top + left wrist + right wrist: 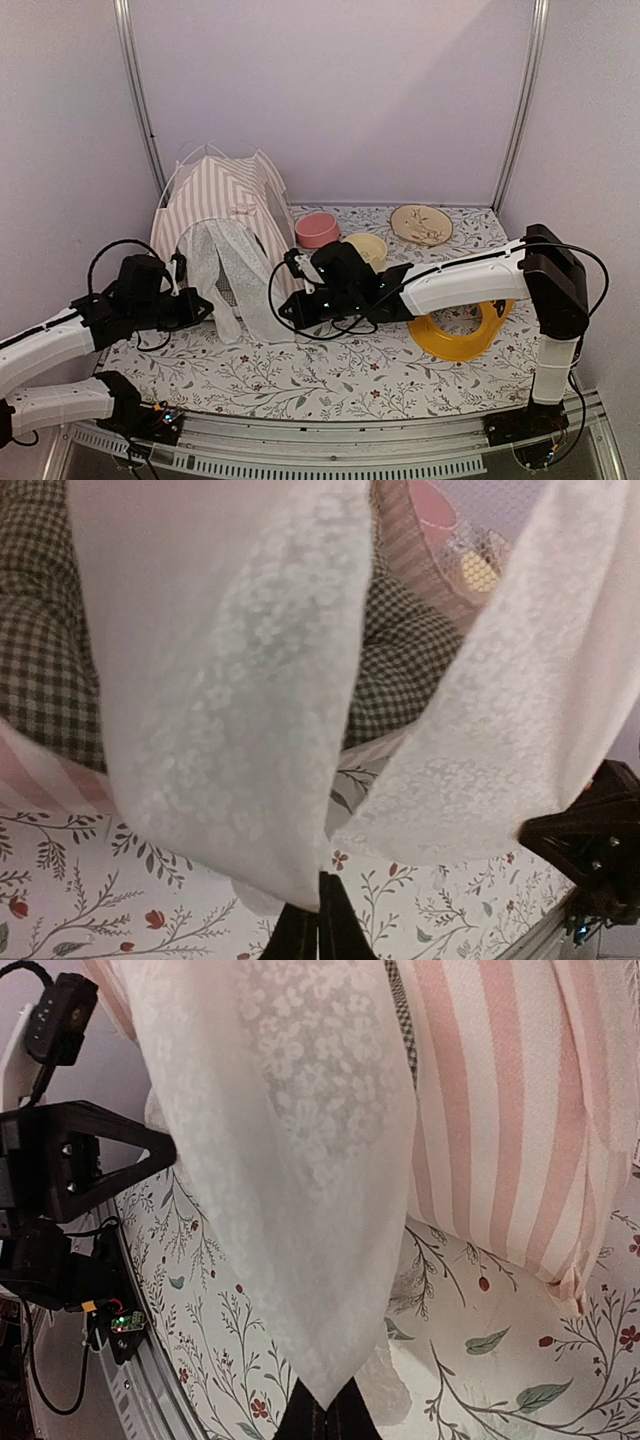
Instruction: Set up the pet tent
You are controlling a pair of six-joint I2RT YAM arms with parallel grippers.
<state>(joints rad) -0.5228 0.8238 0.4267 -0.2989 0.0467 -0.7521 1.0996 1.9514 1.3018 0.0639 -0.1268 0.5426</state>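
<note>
- Plainly, the left gripper [320, 935] is clenched: its two dark fingers meet with no gap, and the lower fold of one sheer white panel of the door flap [232, 265] runs down into their tips.
- The right gripper [325, 1418] is likewise clamped tight, pinching the pointed lower corner of the other sheer panel, which stretches from it up toward the tent.
- From above, the two grippers face each other low in front of the tent's opening, the left one at the flap's left edge and the right one at its right edge, with the two panels spread between them.
- Behind the panels, a green-and-white checked cushion [40, 660] lies inside the opening.
- The pet tent [235, 195] stands at the far left of the table [330, 375], near the back corner, its pink-and-white striped walls peaked and its opening facing the arms; a thin white pole [172, 185] arcs at its left side.
- To the tent's right, on the floral table cover, sit a pink bowl [317, 230], a pale yellow dish [366, 247] and a round patterned plate [421, 224].
- A yellow ring [455, 350] lies under the right arm.
</note>
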